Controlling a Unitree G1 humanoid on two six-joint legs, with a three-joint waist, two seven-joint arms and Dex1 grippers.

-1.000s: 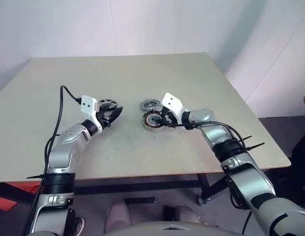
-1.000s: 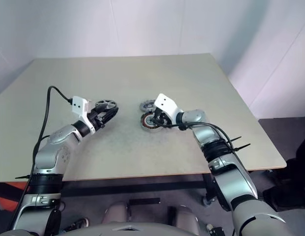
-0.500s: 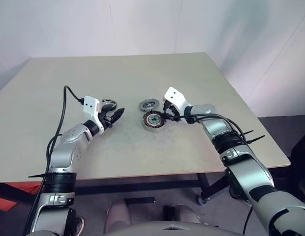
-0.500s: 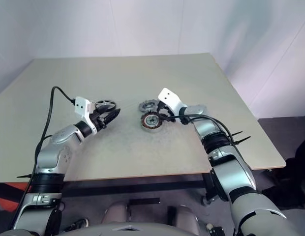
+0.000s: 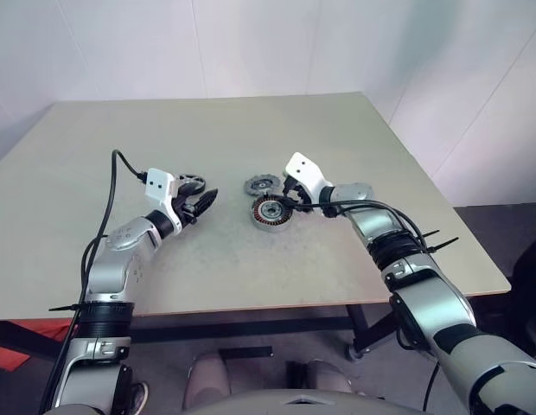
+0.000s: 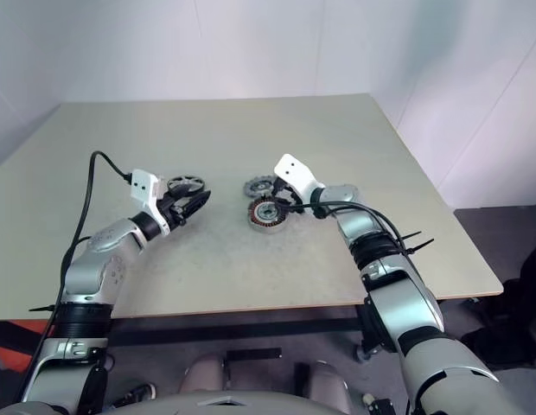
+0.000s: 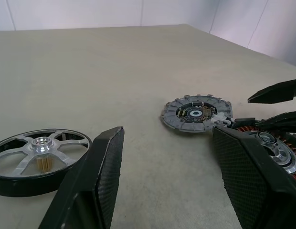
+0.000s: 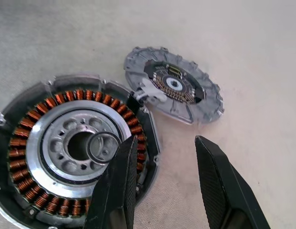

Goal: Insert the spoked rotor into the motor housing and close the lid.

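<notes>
While both grippers (image 5: 209,198) (image 8: 162,157) gape empty, motor housing (image 8: 71,148) shows copper-red windings around grey hub.

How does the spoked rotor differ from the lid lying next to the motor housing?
The spoked rotor is a black ring with silver spokes and open gaps; the lid is a solid grey disc with a notched edge. The rotor lies apart by the left gripper; the lid abuts the motor housing. Both lie flat, ungripped.
</notes>
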